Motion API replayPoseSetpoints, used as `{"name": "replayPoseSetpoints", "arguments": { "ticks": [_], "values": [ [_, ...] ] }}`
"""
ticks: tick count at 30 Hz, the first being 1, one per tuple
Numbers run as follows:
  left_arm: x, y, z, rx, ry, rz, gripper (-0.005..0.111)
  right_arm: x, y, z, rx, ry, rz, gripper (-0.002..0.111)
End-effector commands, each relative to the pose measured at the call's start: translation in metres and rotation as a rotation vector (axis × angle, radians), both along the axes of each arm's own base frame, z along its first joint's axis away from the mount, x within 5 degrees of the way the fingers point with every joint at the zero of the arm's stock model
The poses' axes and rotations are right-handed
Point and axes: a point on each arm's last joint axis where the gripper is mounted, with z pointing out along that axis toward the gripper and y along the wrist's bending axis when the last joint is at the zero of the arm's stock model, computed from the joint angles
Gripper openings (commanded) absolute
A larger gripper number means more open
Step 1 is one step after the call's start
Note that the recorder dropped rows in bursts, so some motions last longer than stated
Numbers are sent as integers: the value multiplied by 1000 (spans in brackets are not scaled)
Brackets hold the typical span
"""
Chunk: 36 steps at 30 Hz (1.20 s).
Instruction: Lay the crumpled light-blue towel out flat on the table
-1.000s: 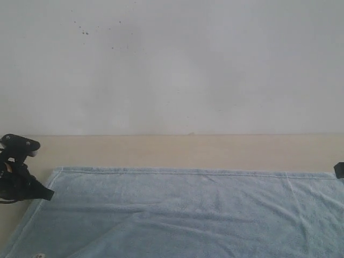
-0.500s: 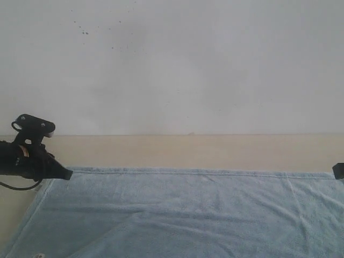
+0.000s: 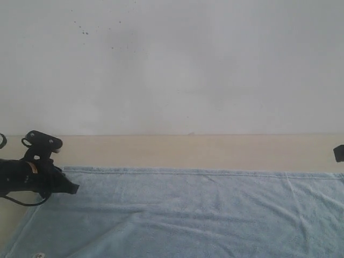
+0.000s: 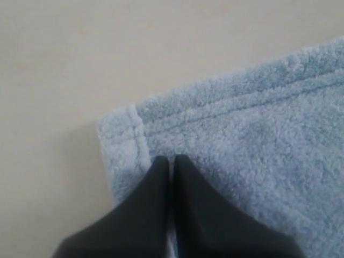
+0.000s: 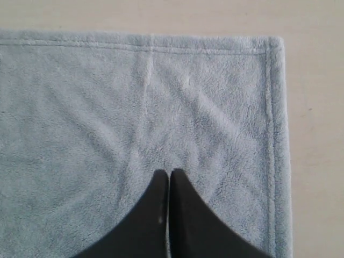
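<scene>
At the left edge of the frame, the left pincer hangs over the far-left corner of the towel, fingers pressed together on nothing. The towel lies spread across the lower frame on the pale bench. The right pincer, a black sliver at the right edge, is likewise closed and empty.

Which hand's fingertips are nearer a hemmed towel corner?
The left hand: its black tips sit just inside the corner seam of the pale blue fluffy towel; the right hand is farther from its corner.
</scene>
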Motion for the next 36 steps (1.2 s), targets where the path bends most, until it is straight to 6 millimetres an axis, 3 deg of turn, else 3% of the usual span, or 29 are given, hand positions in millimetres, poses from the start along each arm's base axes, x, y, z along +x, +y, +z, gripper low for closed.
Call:
{"name": "replayPoseSetpoints", "arguments": {
  "ticks": [1,8,16,19,23,30,36],
  "values": [
    [6,-2,-12,9,17,-10,4,-10,5,20,17,-59,23,0],
    [21,7,-14,71,46,-22,4,-19,14,30,84,-61,82,0],
    [19,8,-13,16,92,45,4,-16,12,31,62,-102,76,0],
    [20,8,-3,-5,77,68,4,-14,11,29,61,-98,73,0],
    [20,8,29,-55,22,113,4,-13,11,21,60,-70,77,0],
    [-1,7,73,-139,-84,148,4,-15,4,0,40,-140,-50,0],
    [-34,4,75,-243,-147,167,4,-35,2,-39,2,-82,-74,0]
  ]
}}
